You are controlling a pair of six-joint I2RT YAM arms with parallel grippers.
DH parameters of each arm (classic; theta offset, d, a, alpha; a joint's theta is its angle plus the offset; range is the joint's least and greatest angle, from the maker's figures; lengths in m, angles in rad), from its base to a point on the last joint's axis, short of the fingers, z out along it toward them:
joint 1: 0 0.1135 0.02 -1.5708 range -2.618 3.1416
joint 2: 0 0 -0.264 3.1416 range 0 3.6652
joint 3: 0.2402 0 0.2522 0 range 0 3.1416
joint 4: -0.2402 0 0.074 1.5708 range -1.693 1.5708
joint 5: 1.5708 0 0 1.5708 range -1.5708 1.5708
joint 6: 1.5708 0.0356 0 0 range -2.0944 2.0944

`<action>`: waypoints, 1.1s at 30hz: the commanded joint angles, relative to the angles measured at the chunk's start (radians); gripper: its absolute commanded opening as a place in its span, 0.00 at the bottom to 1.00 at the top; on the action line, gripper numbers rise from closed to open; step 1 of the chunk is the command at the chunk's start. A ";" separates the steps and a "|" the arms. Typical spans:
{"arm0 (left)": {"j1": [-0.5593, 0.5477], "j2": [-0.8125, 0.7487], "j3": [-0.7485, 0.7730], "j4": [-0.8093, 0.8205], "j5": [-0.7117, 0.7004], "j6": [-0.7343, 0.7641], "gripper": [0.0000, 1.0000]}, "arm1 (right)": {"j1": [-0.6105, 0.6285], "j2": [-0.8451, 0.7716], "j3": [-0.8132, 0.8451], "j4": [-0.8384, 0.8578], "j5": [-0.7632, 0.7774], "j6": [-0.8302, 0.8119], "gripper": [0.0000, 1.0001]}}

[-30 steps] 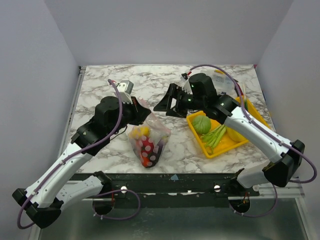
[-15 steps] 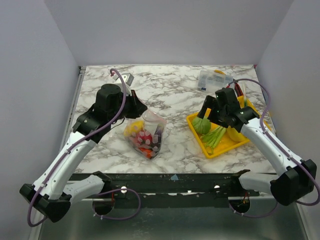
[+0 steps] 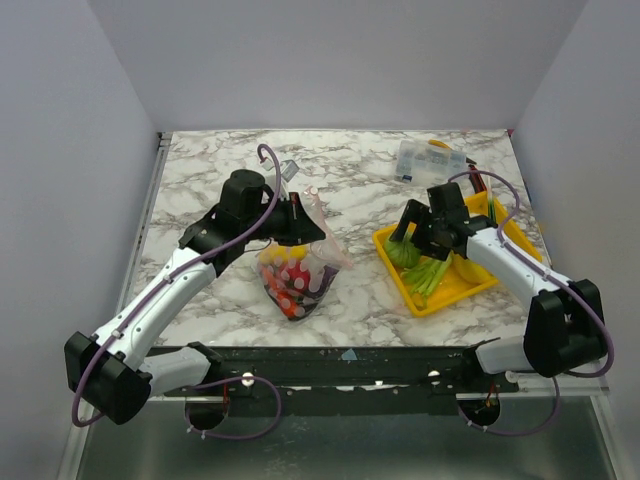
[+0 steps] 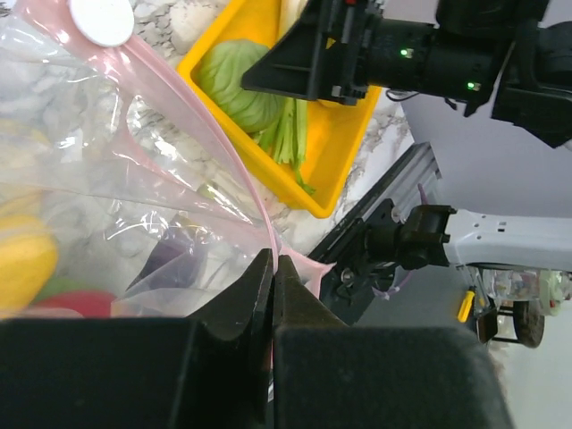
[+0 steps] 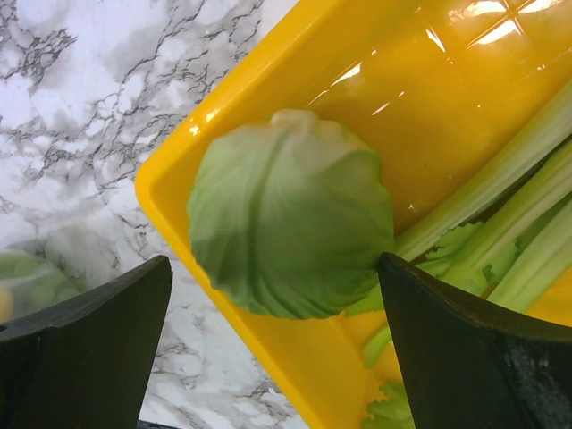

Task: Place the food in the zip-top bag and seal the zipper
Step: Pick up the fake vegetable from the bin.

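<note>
Your left gripper [image 4: 273, 268] is pinched tight on the zipper [image 4: 210, 143]. The pink strip runs between its 2 closed fingers at one end of the zip-top bag's mouth. From above, the zip-top bag [image 3: 297, 275] sits on the marble table [image 3: 200, 170], left of centre. Its mouth is lifted up to the gripper and its body sags toward the near edge. In the left wrist view the 2 pink strips stand apart, so the mouth looks parted.

Food is already inside the bag: a red piece with white spots [image 3: 290, 275], a yellow piece [image 3: 272, 262] beside it, and a dark purple piece [image 4: 170, 259] low against the plastic.

Your right gripper [image 3: 410, 225] is spread wide and holds nothing. It hangs over the far-left corner of the yellow tray [image 3: 445, 295], well apart from the bag. In its wrist view the round green food [image 5: 290, 228] lies in that tray corner, between the 2 black fingers [image 5: 85, 344]. You can see a gap only on the left side, but you cannot tell how far above it the tips are. Green celery stalks [image 5: 500, 197] lie just beside the green ball in the tray, touching its edge. A clear compartment box [image 3: 430, 160] sits at the far side of the table, behind the tray.
</note>
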 commanded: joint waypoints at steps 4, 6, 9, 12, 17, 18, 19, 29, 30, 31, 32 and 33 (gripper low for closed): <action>-0.007 -0.049 0.005 0.022 0.057 -0.009 0.00 | -0.006 0.070 -0.034 0.060 0.062 -0.010 1.00; -0.007 -0.053 0.015 0.010 0.056 -0.003 0.00 | -0.007 0.080 -0.040 0.050 0.065 -0.020 1.00; -0.007 -0.055 0.025 0.003 0.058 0.000 0.00 | -0.007 0.092 -0.042 0.078 0.037 -0.029 0.99; -0.007 -0.056 0.037 -0.003 0.063 -0.001 0.00 | -0.006 0.117 -0.048 0.082 0.050 -0.027 1.00; -0.007 -0.072 0.057 -0.018 0.051 0.001 0.00 | -0.007 0.104 -0.081 0.120 0.052 -0.021 0.92; -0.007 -0.072 0.060 -0.024 0.049 0.004 0.00 | -0.006 0.093 -0.085 0.132 0.050 -0.022 0.88; -0.007 -0.071 0.062 -0.029 0.045 0.007 0.00 | -0.007 0.085 -0.091 0.140 0.054 -0.020 0.83; -0.007 -0.065 0.068 -0.035 0.053 0.011 0.00 | -0.007 -0.075 -0.062 0.054 0.173 -0.060 0.00; -0.007 -0.063 0.069 -0.032 0.058 0.011 0.00 | -0.005 -0.109 -0.049 0.033 0.178 -0.077 0.00; -0.007 -0.062 0.073 -0.032 0.064 0.010 0.00 | -0.005 -0.151 -0.029 0.016 0.175 -0.097 0.00; -0.007 -0.062 0.075 -0.032 0.066 0.011 0.00 | -0.004 -0.180 -0.004 -0.006 0.169 -0.117 0.00; -0.006 -0.060 0.078 -0.034 0.067 0.011 0.00 | -0.001 -0.211 0.031 -0.025 0.153 -0.138 0.00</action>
